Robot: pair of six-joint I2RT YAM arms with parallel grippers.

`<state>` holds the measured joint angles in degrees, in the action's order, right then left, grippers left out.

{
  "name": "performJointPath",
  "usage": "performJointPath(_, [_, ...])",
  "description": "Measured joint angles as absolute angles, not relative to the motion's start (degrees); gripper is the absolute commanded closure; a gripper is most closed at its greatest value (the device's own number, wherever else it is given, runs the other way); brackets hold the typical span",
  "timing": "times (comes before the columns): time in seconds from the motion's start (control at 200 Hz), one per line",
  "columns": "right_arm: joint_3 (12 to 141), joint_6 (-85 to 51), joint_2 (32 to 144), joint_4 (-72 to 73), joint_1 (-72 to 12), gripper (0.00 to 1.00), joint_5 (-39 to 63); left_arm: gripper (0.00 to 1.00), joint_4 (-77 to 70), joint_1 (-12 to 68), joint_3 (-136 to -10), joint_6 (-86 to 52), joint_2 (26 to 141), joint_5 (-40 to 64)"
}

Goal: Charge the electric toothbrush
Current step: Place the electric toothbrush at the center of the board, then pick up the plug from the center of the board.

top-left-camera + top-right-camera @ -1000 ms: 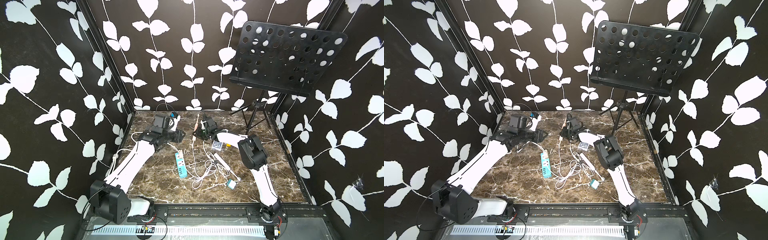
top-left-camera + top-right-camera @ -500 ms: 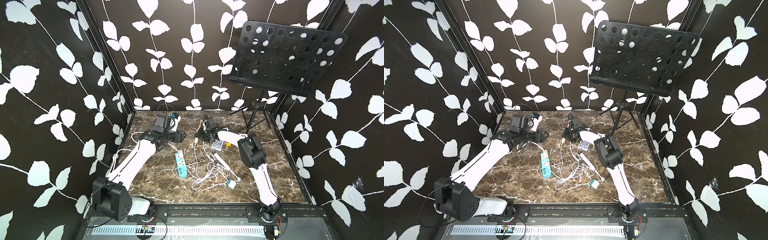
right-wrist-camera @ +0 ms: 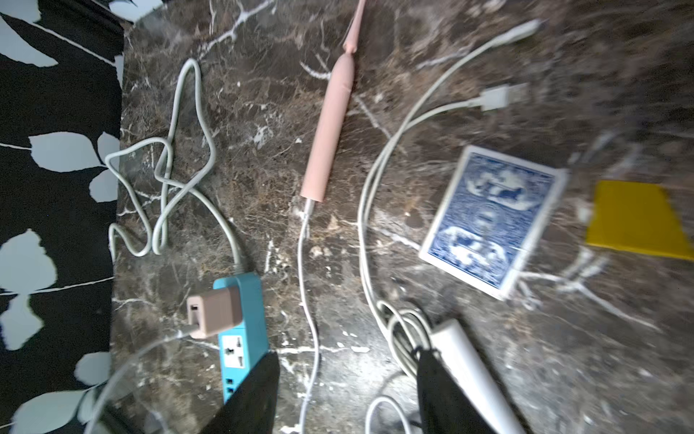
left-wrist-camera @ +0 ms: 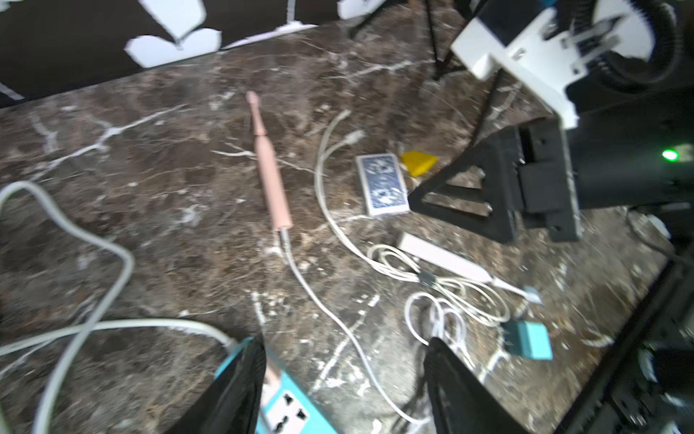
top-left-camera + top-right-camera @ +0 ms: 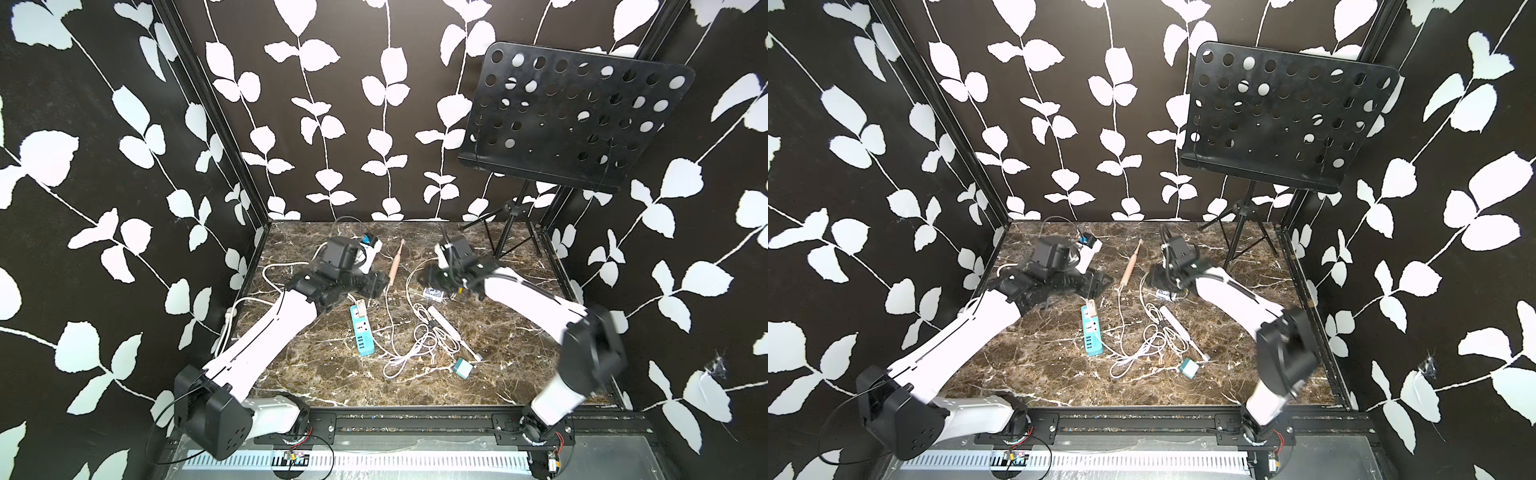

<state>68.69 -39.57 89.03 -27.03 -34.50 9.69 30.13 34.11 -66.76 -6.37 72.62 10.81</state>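
The pink electric toothbrush (image 5: 395,266) (image 5: 1128,270) (image 4: 270,176) (image 3: 330,127) lies flat on the marble table, free of both grippers. A thin white cable (image 4: 319,297) (image 3: 306,270) meets its base end. A pink adapter (image 5: 360,306) (image 3: 214,310) sits plugged into the teal power strip (image 5: 361,330) (image 5: 1091,332) (image 3: 242,327). My left gripper (image 5: 372,286) (image 4: 345,340) hangs open over the strip's end and the cable, to the left of the toothbrush. To its right my right gripper (image 5: 430,276) (image 3: 349,353) is open and holds nothing.
A white toothbrush (image 5: 446,328) (image 3: 469,364) lies among tangled white cables (image 5: 415,345). A blue card deck (image 4: 383,184) (image 3: 492,218) and a yellow piece (image 3: 634,221) sit under the right arm. A small teal block (image 5: 462,369) lies nearer the front. A black music stand (image 5: 573,116) rises at the back right.
Both grippers have opened wider. The right gripper let go of the toothbrush and drew off to the right; the toothbrush now lies flat on the table. The left gripper has moved slightly toward the middle of the table.
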Motion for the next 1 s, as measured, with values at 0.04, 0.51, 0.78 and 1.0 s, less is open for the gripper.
performJointPath(0.04, [65.43,-39.03,85.8,-29.56,-35.7,0.42,8.36,0.31,30.09,35.9,-66.24,-6.44,72.47,10.68])
performJointPath(0.51, [47.68,-39.0,78.76,-42.63,-52.18,0.37,1.04,0.3,26.2,43.46,-59.59,-12.67,72.4,9.74])
performJointPath(0.78, [44.95,-40.97,79.75,-42.83,-52.21,0.29,-2.04,0.29,25.39,43.59,-59.51,-13.78,72.4,9.76])
performJointPath(1.0, [44.91,-41.5,80.18,-43.11,-52.07,0.27,-3.49,0.29,25.39,43.59,-59.51,-13.98,72.4,9.76])
